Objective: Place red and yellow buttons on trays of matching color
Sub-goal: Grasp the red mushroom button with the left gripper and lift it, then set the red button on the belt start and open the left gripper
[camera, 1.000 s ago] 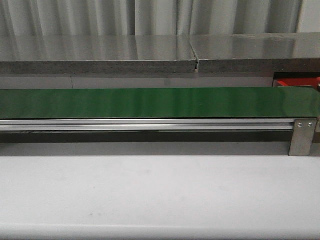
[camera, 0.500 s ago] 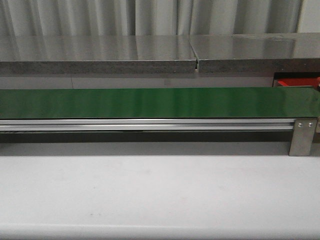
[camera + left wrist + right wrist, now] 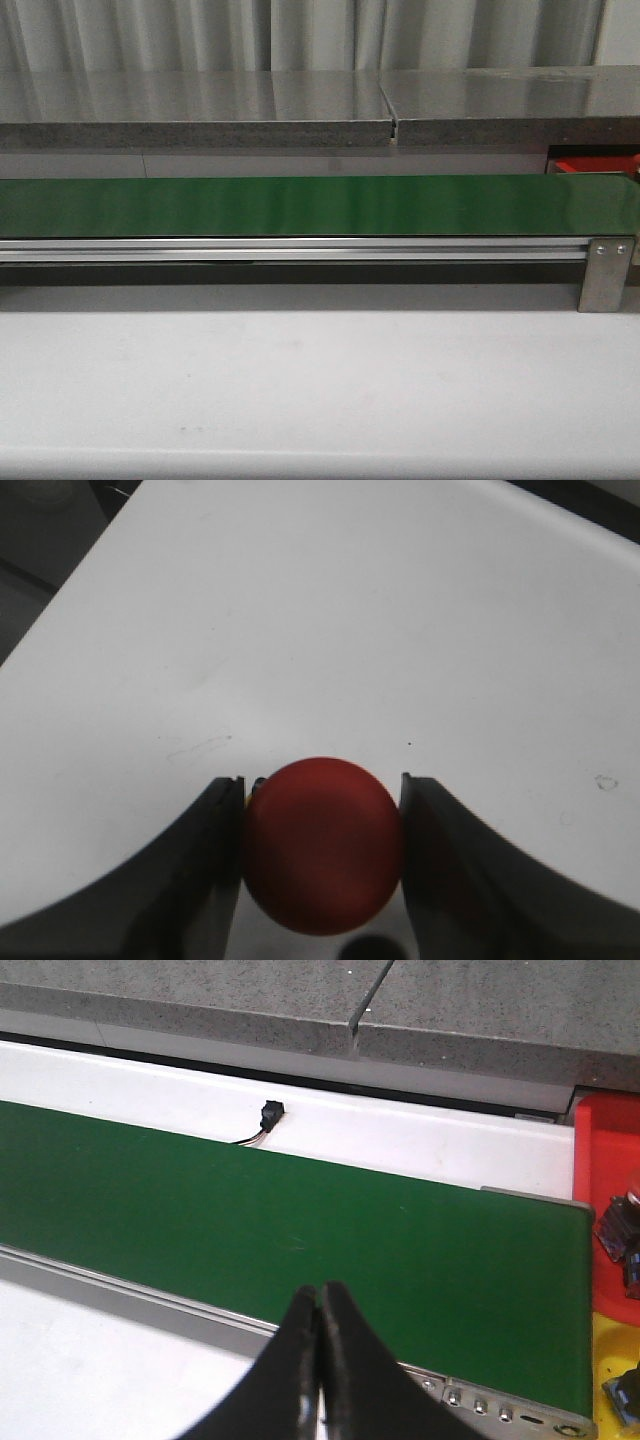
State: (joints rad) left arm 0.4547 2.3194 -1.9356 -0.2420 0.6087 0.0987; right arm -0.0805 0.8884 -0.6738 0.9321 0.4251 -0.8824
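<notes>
Nothing has shifted in the front view since a second ago: the long green conveyor belt (image 3: pixel 300 205) lies bare and neither arm shows there. Over the white bench (image 3: pixel 330 610), the left pincer (image 3: pixel 322 825) is clenched on a round red ball (image 3: pixel 322 845), so I judge it bound for the red plastic tray (image 3: pixel 607 1160) past the belt's end. Its mate, the right pincer (image 3: pixel 319 1335), is clenched on nothing. No writing or brand is readable.

No legible txt, labels, brands or nos. anywhere in front or wrist views.
</notes>
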